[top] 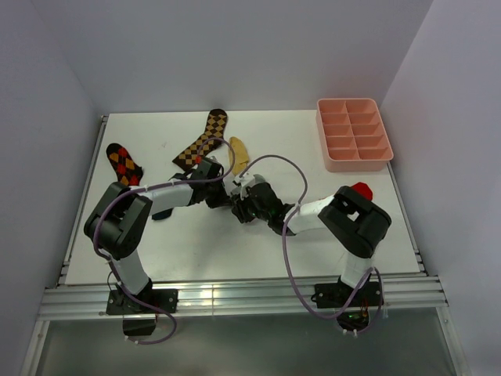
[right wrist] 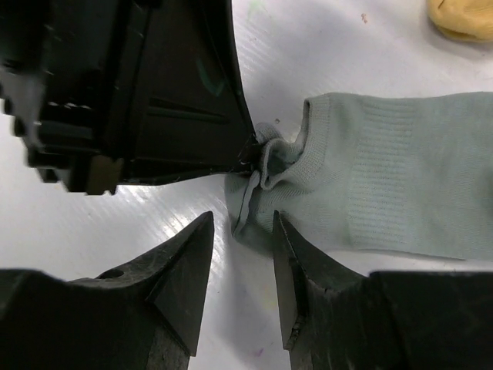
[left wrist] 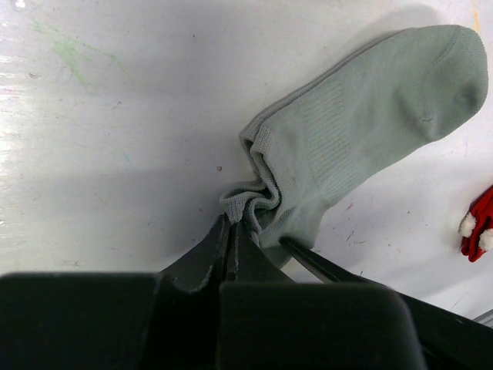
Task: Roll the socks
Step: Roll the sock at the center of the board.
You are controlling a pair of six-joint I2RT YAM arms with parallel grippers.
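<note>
The grey sock lies flat on the white table, toe pointing away. My left gripper is shut on its bunched cuff, seen from the other side as a dark body. My right gripper is open at that same cuff; the sock has its edge lying between the fingertips, and one fingertip rests against the cuff. From above, both grippers meet at mid-table and hide the grey sock. The mustard yellow sock lies just behind them. A dark navy sock peeks from under my left arm.
A long checkered sock lies at the back centre and an argyle one at the left. A pink divided tray stands at the back right. A red sock with white trim lies near my right arm.
</note>
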